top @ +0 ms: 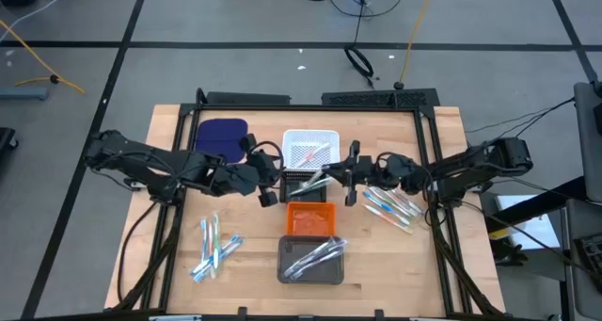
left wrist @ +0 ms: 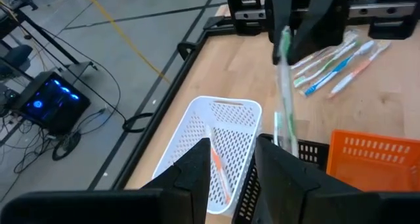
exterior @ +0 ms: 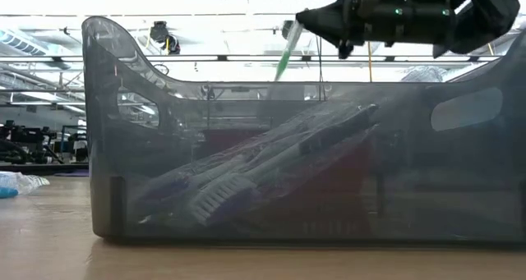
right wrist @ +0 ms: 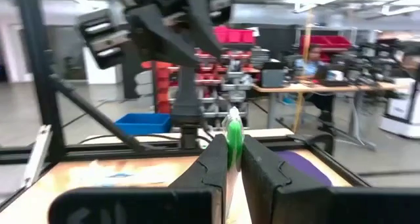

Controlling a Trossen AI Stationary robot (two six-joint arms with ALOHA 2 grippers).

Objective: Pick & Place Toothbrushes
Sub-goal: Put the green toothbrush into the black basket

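White tray (top: 310, 145), black tray (top: 303, 184), orange tray (top: 309, 220), grey tray (top: 310, 262), blue pad (top: 220, 136).

table (top: 442, 255): pale matt wood | white tray (top: 310, 148): perforated plastic | grey tray (exterior: 460, 190): translucent plastic

Crowded above black tray (top: 299, 184): both grippers meeting there. Open wood near-left of it, past loose brushes (top: 213, 245).

Green toothbrush (right wrist: 232, 136): lower length hidden between the right claw (right wrist: 235, 159) fingers in the right wrist view. Grey tray (exterior: 296, 132): right end cut off by the low view's edge; wrapped contents blurred. Black tray (top: 299, 187): contents too small to tell.
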